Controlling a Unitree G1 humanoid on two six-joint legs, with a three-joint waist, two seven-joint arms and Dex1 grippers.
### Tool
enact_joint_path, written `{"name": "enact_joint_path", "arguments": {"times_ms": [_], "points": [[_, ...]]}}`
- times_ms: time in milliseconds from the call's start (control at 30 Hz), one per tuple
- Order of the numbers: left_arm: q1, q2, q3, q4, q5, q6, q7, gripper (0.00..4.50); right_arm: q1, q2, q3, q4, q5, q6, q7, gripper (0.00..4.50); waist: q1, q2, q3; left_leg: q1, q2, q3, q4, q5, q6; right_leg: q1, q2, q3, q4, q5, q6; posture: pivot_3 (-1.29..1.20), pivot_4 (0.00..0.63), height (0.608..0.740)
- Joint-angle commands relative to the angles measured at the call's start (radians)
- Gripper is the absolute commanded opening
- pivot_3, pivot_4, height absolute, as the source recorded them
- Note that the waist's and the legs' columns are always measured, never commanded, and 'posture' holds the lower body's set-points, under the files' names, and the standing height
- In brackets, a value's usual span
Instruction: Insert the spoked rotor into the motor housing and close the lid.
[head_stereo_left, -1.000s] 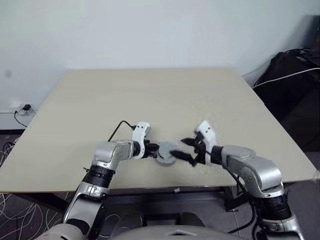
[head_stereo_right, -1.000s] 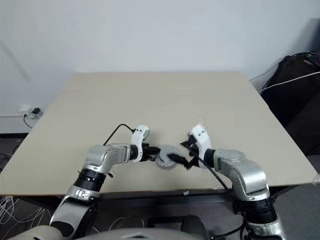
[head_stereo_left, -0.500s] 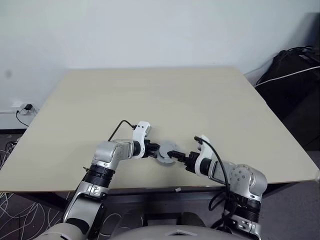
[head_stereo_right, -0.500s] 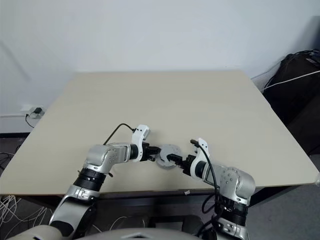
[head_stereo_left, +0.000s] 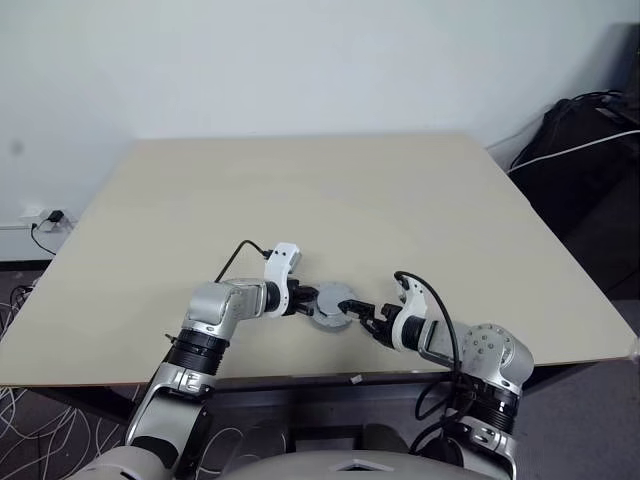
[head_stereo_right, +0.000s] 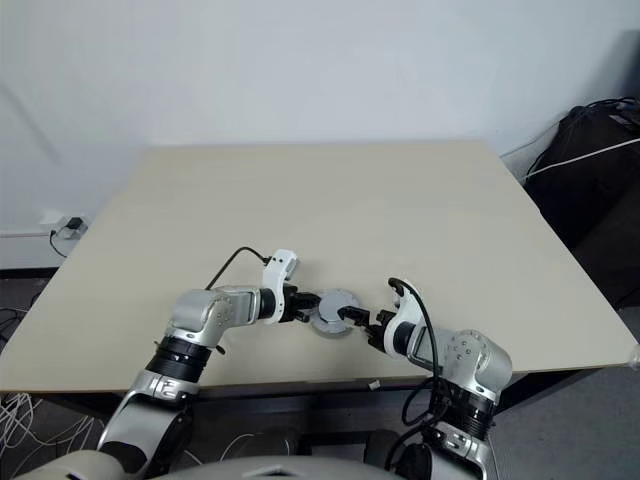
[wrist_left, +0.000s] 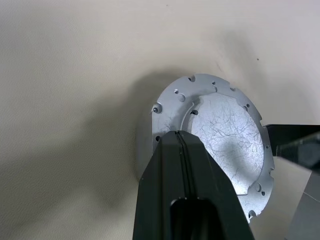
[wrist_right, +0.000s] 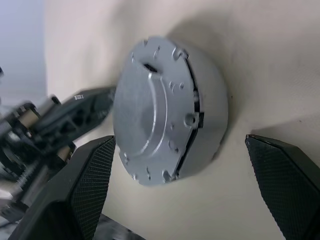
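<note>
Fingers of the left gripper (wrist_left: 181, 137) are pressed together, one flat against the other, with only a thin seam between them. Their tip lies over the near edge of the lid (wrist_left: 220, 135), and the pictures do not settle whether it presses on the metal or hangs just above it. Fingers of the right gripper (wrist_right: 192, 165) are spread wide, one textured black pad (wrist_right: 92, 172) on each side of the round assembly, and both pads stand apart from it, so nothing is pinched.

The lid is a pale silver-grey disc with small notches and holes along its edge and a finely veined middle. It sits on top of the housing (wrist_right: 210, 105), whose grey wall shows beneath it in the right wrist view with a dark slit between the two parts. From the right wrist view the lid seems to sit a little askew on the housing, not fully flush, though this is hard to judge. The windings and the rotor are hidden under the lid.

In the head views the assembly (head_stereo_left: 334, 303) rests on the beige worktop (head_stereo_left: 300, 200), close to its near edge and about in the middle of its width. The left gripper (head_stereo_left: 302, 299) comes to it from the left and the right gripper (head_stereo_left: 368, 315) from the right, both slanting down toward it. A black cable (head_stereo_left: 235, 258) loops from the left wrist.
</note>
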Motion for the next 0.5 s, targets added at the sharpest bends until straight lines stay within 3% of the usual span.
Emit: {"name": "enact_joint_path", "arguments": {"times_ms": [33, 233, 500], "points": [[0.000, -0.006, -0.014, 0.008, 0.004, 0.003, -0.007, 0.00, -0.035, 0.043, -0.040, 0.005, 0.039, -0.012, -0.008, 4.46, 0.000, 0.000, 0.000, 0.000, 0.000, 0.000, 0.000, 0.000, 0.000, 0.000, 0.000, 0.000, 0.001, 0.000, 0.000, 0.00, 0.000, 0.740], [0.004, -0.009, -0.014, 0.001, 0.001, 0.008, -0.006, 0.00, -0.062, 0.108, -0.094, 0.039, 0.069, -0.047, -0.047, 4.46, -0.001, 0.002, -0.001, 0.000, 0.000, 0.000, 0.000, 0.000, 0.000, -0.001, 0.000, 0.000, 0.002, 0.000, 0.000, 0.00, 0.000, 0.740], [0.005, -0.007, -0.011, 0.000, 0.000, 0.008, -0.006, 0.00, -0.064, 0.193, -0.073, 0.042, 0.141, -0.017, -0.100, 4.46, -0.003, 0.003, -0.001, 0.000, 0.000, 0.000, 0.000, 0.000, 0.000, -0.001, 0.000, 0.001, 0.003, 0.000, 0.000, 0.00, 0.000, 0.740]]}}
